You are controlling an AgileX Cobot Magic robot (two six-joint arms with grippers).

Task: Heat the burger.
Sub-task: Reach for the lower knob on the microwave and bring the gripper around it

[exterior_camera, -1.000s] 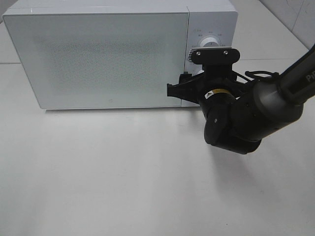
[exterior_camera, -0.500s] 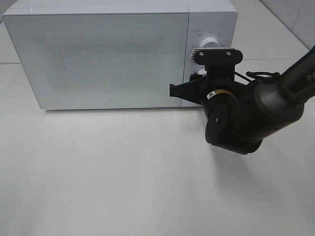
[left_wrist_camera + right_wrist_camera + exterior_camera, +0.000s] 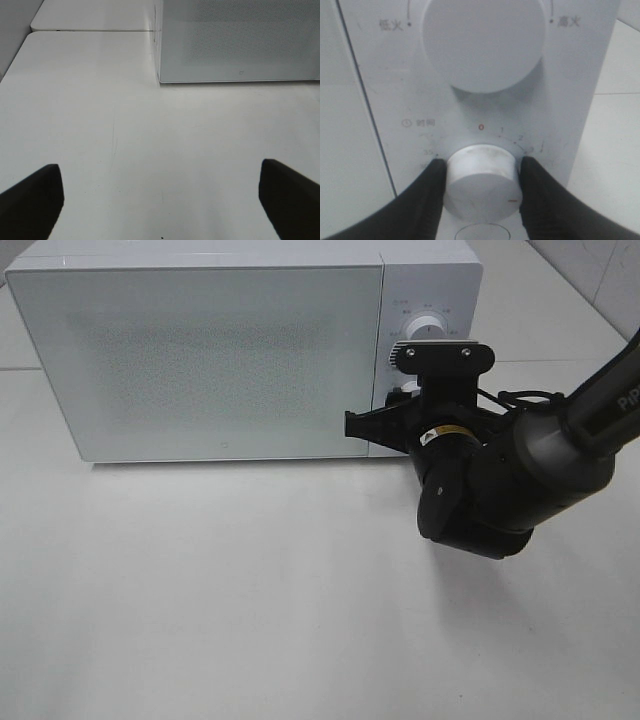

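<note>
The burger is out of view. The white microwave stands at the back of the table with its door closed. My right gripper is up against the control panel and is shut on the lower timer knob, one black finger on each side. The larger upper knob is untouched. My left gripper is open over bare table, in front of the microwave's left corner, and holds nothing.
The right arm's bulky black body hangs over the table in front of the control panel. A white tabletop stretches out before the microwave. A table seam runs behind its left side.
The right gripper's fingers have closed in onto the timer knob and the wrist has edged slightly right. The left gripper and the microwave have not moved.
</note>
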